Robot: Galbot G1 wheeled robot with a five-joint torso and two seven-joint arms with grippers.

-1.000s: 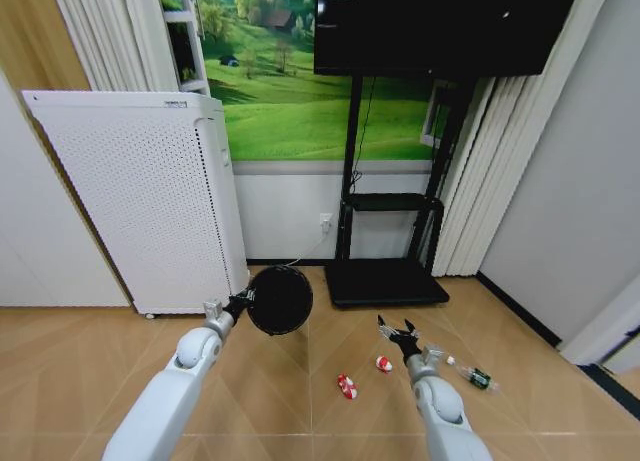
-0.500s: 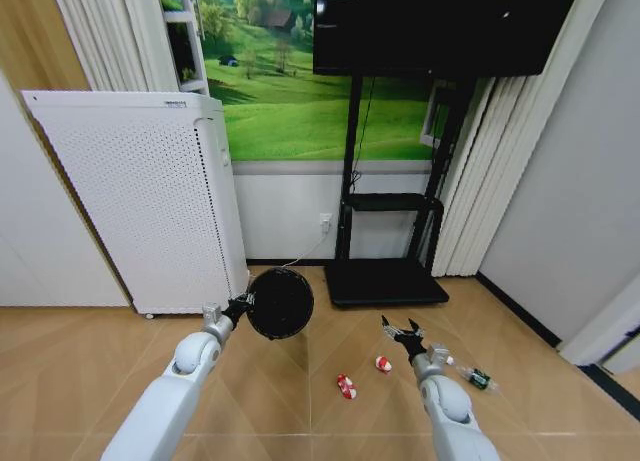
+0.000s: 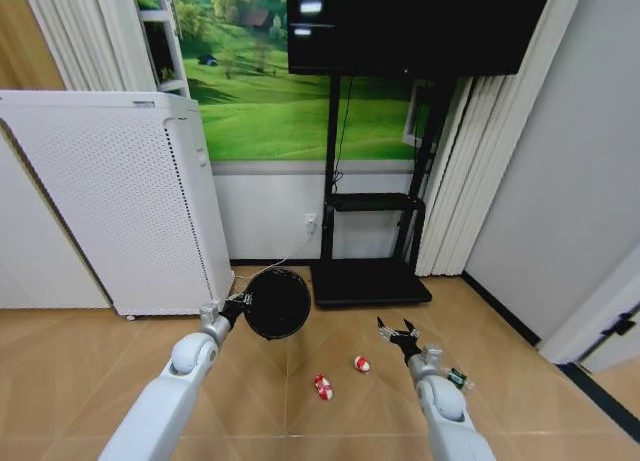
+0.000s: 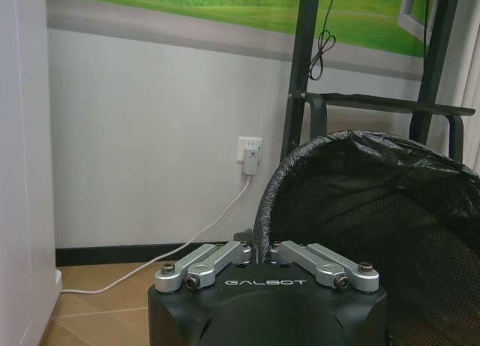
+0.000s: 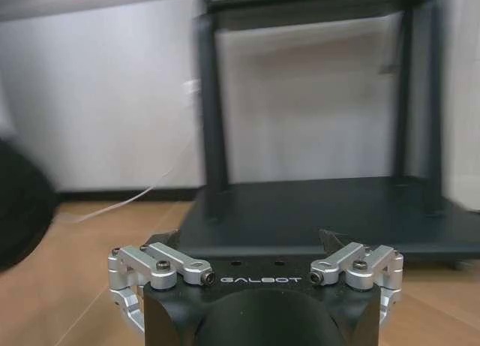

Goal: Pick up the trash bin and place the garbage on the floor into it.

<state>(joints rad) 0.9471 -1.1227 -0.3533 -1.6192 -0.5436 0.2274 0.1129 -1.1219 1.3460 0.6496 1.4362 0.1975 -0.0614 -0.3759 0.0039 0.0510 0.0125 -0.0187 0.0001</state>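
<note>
bin held aloft (left gripper clamped)

Left claw clamped, right claw spread

Both arms are smooth white tubes with white ball joints; black wrist housings say GALBOT, silver screwed finger links.

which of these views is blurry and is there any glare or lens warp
Right wrist view: background smeared, while the open right end effector stays sharp. Left wrist view: crisp, left end effector shut on the trash bin rim. Head view: wide-angle bending at the edges; lamp glare on the screen.
</note>
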